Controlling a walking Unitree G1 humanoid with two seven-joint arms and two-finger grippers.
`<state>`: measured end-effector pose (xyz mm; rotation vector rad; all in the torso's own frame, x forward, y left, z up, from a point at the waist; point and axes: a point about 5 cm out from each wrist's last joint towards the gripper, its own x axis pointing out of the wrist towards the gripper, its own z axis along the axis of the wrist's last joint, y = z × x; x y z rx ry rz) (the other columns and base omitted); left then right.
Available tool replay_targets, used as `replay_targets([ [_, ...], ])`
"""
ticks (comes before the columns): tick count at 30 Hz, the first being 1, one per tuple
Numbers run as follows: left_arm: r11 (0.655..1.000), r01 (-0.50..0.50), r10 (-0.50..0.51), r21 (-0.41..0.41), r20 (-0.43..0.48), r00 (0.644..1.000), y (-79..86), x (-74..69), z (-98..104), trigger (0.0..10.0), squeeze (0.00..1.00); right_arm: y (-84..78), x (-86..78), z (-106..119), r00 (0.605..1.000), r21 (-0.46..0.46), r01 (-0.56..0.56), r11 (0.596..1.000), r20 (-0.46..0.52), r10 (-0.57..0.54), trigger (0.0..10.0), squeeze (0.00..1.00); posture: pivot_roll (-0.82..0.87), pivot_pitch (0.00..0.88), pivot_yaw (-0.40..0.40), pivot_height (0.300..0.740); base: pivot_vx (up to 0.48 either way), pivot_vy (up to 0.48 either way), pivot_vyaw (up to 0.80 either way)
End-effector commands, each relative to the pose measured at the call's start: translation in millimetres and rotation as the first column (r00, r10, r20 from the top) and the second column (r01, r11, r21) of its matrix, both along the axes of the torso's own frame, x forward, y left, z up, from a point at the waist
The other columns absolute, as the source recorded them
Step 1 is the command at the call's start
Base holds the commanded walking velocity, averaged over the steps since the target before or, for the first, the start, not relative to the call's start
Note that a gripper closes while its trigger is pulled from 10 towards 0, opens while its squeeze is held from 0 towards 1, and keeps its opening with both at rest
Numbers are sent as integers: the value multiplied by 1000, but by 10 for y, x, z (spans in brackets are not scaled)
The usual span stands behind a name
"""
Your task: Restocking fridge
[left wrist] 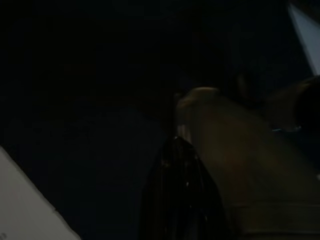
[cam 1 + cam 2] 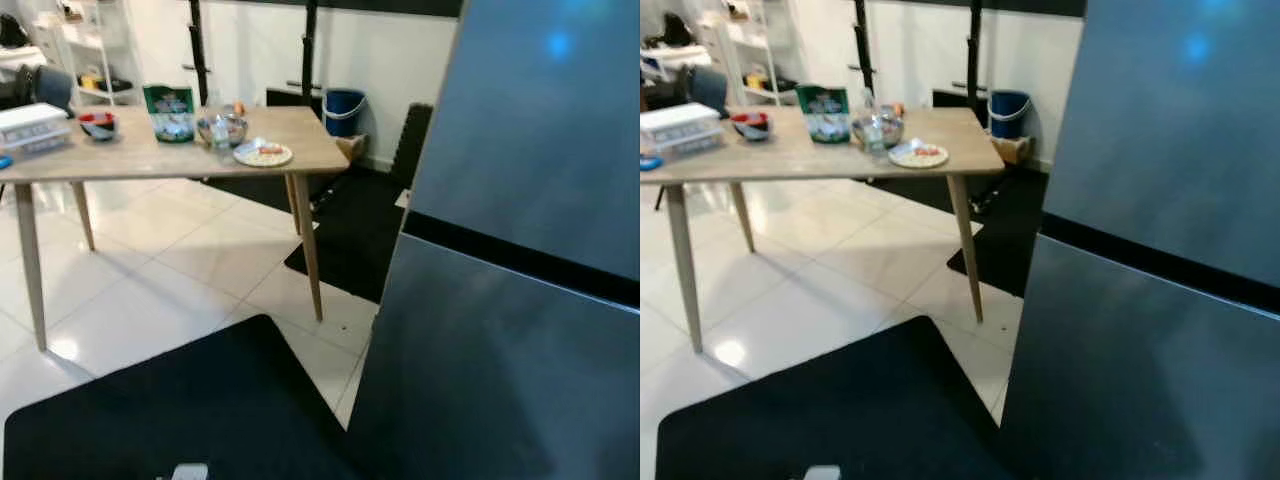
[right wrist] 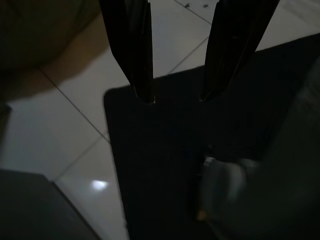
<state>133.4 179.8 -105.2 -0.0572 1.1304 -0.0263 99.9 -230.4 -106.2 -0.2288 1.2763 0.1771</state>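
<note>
Left eye view: the wooden tabletop (image 2: 130, 158) stands off to the robot's left on white tile. From its left end to its right there sit a white box (image 2: 33, 127) at the left edge, a small red bowl (image 2: 98, 124), a green packet (image 2: 171, 113) standing upright near the back edge, a metal bowl (image 2: 222, 128), and a plate (image 2: 263, 153) of food close to the right front corner. Behind that corner a blue bin (image 2: 343, 106) stands by the wall. A black mat (image 2: 190, 410) covers the floor at the robot's feet, and the dark fridge (image 2: 520, 250) rises on the right with both doors closed.

The left tool (image 1: 175, 195) hangs in deep shade and I cannot tell how its fingers stand. The right tool (image 3: 177, 97) hangs above the mat with its two fingers spread and nothing between them.

To my eye the food is well apart from the fridge, so restocking has not begun. The risks ahead: a leg catching the mat's edge while walking, a reach clipping the packet or nudging the plate off its corner, or an arm brushing the fridge door close on the right.

The fridge's handle and top are cut off, the contents of the bowls are too blurred to name, and the left wrist view is nearly black.
</note>
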Motion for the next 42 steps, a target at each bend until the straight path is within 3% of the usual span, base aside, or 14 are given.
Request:
replay_targets([
  [1, 1000, 6, -6, 3, -3, 1000, -8, -12, -5, 10000, 0, 0, 89, 26, 999, 5, -23, 1000, 29, 23, 10000, 0, -31, 0, -36, 740, 0, 0, 794],
  [36, 999, 46, -46, 15, 31, 998, -18, 10, 7, 10000, 0, -24, 59, 24, 998, -4, -54, 999, 12, 54, 10000, 0, -30, 0, -37, 740, 0, 0, 791],
  [42, 999, 39, -39, -2, 29, 999, -23, 17, 9, 10000, 0, -36, 73, 27, 998, -41, -59, 997, 22, 60, 10000, 0, -29, 0, -38, 740, 0, 0, 0],
])
